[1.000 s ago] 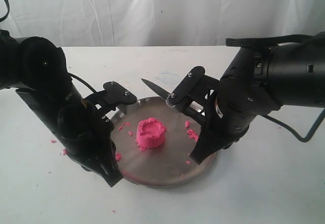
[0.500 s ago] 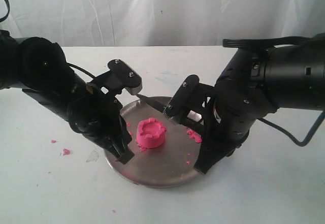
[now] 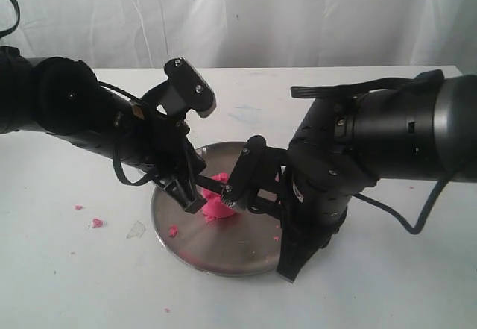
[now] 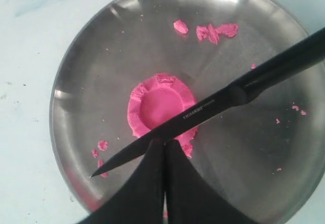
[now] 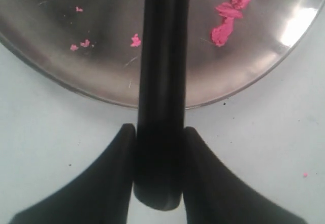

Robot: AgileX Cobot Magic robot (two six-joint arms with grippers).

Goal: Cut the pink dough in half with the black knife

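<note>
The right gripper [image 5: 160, 130] clamps the knife [image 5: 160, 56] by the handle, one finger on each side. Its wrist view cuts off the blade and shows only crumbs of the dough. The left gripper [image 4: 163, 144] has its fingers pressed together with nothing between them, and its tips sit just beside the blade.

In the exterior view both grippers crowd over the plate [image 3: 179, 243]. They hide most of the dough [image 4: 160, 107] and nearly all of the knife.

In the left wrist view the blade lies slantwise over the near edge of the dough. I cannot tell whether it touches or hovers.

The dough sits in the middle of the plate in one piece. It is a bright pink, short, round lump with a smooth dented top and a ragged raised rim. Pink crumbs [image 4: 216, 31] lie scattered on the plate, and a few more on the table [image 3: 74, 269].
</note>
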